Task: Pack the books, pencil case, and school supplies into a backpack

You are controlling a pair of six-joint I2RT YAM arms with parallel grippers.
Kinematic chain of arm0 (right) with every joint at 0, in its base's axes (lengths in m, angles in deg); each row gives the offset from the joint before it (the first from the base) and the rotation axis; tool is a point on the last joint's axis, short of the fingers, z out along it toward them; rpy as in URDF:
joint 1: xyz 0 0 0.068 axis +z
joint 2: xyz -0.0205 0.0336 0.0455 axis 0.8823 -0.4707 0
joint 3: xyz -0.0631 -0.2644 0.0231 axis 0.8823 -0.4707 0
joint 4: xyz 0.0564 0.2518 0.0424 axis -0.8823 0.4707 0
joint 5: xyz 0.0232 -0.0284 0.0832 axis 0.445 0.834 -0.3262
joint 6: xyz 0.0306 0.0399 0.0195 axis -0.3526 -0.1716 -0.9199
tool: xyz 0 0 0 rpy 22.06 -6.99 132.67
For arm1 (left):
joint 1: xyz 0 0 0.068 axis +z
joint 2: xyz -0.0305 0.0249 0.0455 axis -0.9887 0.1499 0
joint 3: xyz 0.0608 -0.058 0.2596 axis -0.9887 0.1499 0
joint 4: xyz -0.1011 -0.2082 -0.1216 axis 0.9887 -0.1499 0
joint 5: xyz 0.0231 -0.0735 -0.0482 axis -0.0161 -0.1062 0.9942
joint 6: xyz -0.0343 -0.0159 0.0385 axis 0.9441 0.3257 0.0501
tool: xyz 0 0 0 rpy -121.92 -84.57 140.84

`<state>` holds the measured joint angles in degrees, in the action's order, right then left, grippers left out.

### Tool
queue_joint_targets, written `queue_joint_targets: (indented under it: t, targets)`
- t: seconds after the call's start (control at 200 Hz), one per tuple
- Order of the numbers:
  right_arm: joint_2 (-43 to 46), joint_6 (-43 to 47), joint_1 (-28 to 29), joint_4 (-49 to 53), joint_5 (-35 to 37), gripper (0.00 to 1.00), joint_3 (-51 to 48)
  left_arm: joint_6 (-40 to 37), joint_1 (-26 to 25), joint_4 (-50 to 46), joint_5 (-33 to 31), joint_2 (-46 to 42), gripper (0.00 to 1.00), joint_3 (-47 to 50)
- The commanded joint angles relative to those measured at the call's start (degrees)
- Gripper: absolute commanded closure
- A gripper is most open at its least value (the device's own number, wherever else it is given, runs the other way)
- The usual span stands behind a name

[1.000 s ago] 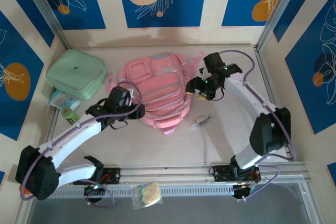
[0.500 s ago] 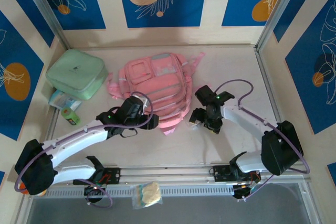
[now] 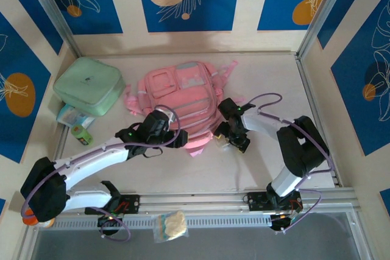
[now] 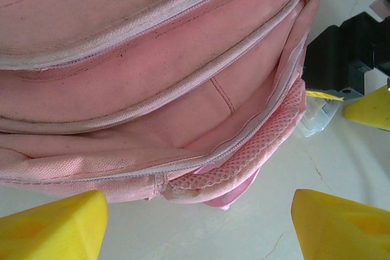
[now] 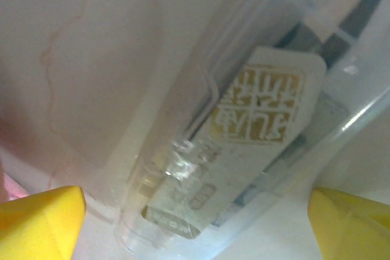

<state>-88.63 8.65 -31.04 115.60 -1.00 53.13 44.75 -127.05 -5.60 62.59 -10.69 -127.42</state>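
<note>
Bright even light; blurry right-wrist close-up.

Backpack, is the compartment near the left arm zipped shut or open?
Open: on the backpack, zipper edges gape apart, pink lining showing.

The table [image 3: 201, 172] lies bare from five to six o'clock of the backpack [image 3: 180, 98], a mint-green case [image 3: 88, 86] crowds nine, and a clear pen box [image 5: 244, 120] sits at four.

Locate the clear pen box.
In the right wrist view, the clear pen box lies between the right gripper's open fingers, just right of the pink backpack.
</note>
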Motion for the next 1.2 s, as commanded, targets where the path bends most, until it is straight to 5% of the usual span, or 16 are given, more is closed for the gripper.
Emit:
queue_joint_targets:
  t: [0.0, 0.38, 0.545, 1.196]
  targets:
    - [0.01, 0.71, -0.02, 3.75, 2.86, 0.08, 1.13, 0.59, -0.49, 0.64, -0.46, 0.55, 0.21, -1.95]
    - [7.81, 7.77, -4.80, 7.43, 0.16, 0.25, -8.86, 1.48, -0.61, 1.50, -0.21, 2.11, 0.19, -2.50]
    - [6.73, 15.45, -6.76, -3.06, -11.10, 0.28, -11.97, 1.39, -0.64, 1.16, -0.12, 3.05, 0.19, -3.35]
    - [5.21, 18.42, -3.94, -0.83, -6.87, 0.55, -9.18, 0.87, -0.65, 0.39, -1.42, 3.59, 0.17, -4.25]
